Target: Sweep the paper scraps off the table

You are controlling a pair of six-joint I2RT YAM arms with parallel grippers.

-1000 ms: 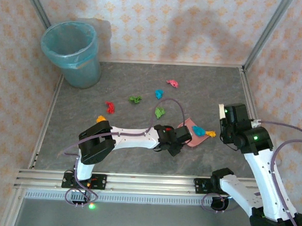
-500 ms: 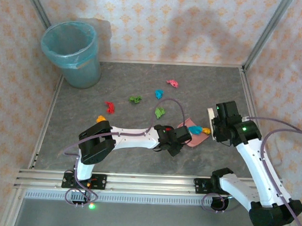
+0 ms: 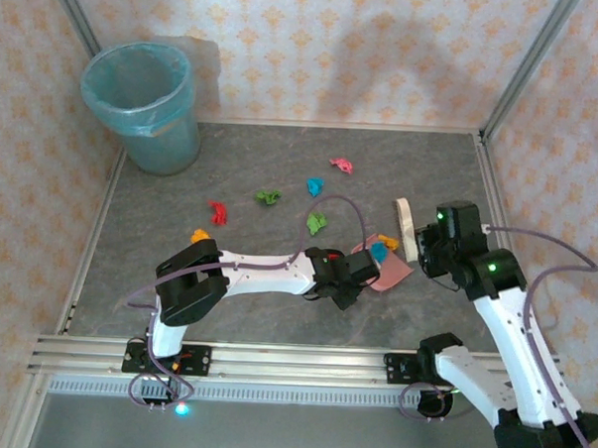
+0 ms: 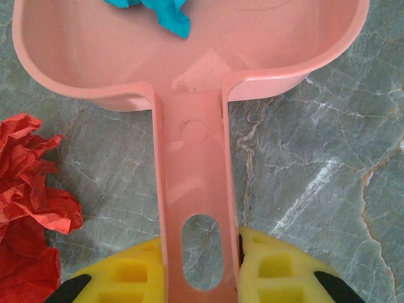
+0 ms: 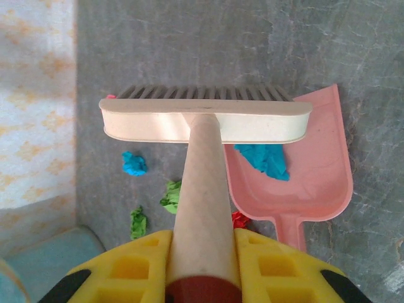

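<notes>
My left gripper [image 4: 202, 273] is shut on the handle of the pink dustpan [image 4: 192, 189], which lies flat on the table [image 3: 450, 181]. A blue paper scrap [image 4: 161, 14] lies in the pan and a red one [image 4: 31, 208] is beside the handle. My right gripper [image 5: 202, 268] is shut on the wooden handle of a brush [image 5: 205, 120], whose head [image 3: 405, 227] stands at the pan's mouth. A blue scrap [image 3: 378, 250] and an orange scrap [image 3: 389, 242] sit at the dustpan [image 3: 388, 273]. Loose scraps lie further back: pink [image 3: 341, 165], blue [image 3: 315, 186], green [image 3: 268, 196], green [image 3: 317, 223], red [image 3: 217, 213], orange [image 3: 200, 236].
A light blue bin [image 3: 145, 103] with a liner stands at the back left corner. Aluminium rails edge the table and peach patterned walls close it in. My left arm [image 3: 267, 270] stretches across the near middle of the table.
My right arm has swung the brush left towards the dustpan, pushing the blue and orange scraps up against the pan's mouth. The left arm and dustpan have stayed put.
</notes>
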